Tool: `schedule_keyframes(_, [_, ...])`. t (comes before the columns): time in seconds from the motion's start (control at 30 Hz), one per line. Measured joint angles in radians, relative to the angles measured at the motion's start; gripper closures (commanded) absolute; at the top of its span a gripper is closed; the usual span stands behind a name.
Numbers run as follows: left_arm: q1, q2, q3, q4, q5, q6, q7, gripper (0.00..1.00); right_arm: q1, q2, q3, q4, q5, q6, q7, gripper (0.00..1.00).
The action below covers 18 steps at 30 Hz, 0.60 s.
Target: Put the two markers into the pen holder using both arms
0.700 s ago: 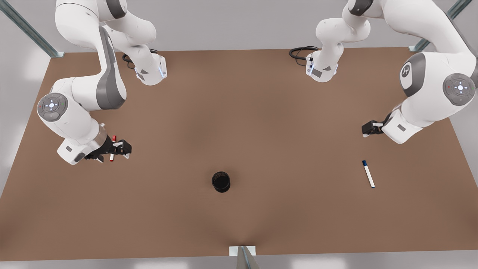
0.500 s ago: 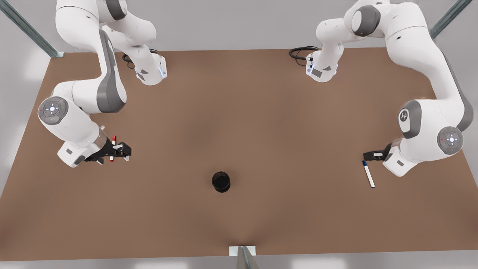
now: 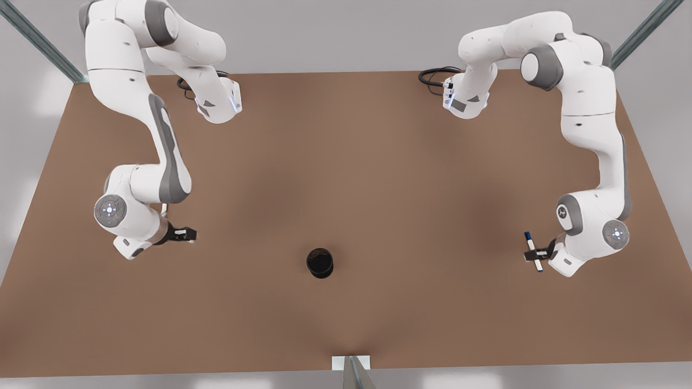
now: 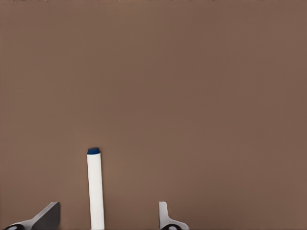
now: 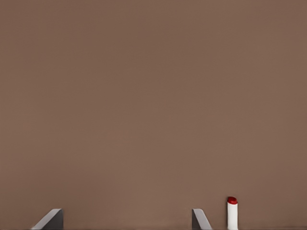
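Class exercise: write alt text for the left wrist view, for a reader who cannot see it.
A white marker with a blue end lies on the brown table between the open fingers of the left tool, nearer one finger than the other.

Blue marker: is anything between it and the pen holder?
Nothing visible: bare table separates the blue marker, straddled by the open left end effector at the front view's right, from the pen holder. The right end effector is at the front view's left.
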<state>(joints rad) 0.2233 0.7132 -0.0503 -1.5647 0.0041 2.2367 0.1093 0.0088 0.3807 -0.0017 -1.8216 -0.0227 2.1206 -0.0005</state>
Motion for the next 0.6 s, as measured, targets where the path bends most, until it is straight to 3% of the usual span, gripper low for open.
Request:
schedule_keyframes(0.27, [0.001,0.068,0.029,0.003,0.003,0.104,0.069,0.01,-0.083,0.099,0.002,-0.086,-0.001,0.169,-0.001,0.00])
schedule_keyframes(0.33, [0.003,0.083,0.031,0.006,0.002,0.116,0.082,0.09,-0.094,0.129,0.002,-0.085,-0.002,0.196,-0.002,0.00])
schedule_keyframes(0.4, [0.004,0.093,0.032,0.008,0.002,0.125,0.093,0.26,-0.107,0.157,0.002,-0.084,-0.003,0.223,-0.006,0.00])
schedule_keyframes(0.6, [0.002,0.102,0.032,0.009,0.003,0.139,0.120,0.49,-0.129,0.213,0.002,-0.081,-0.004,0.291,-0.017,0.00])
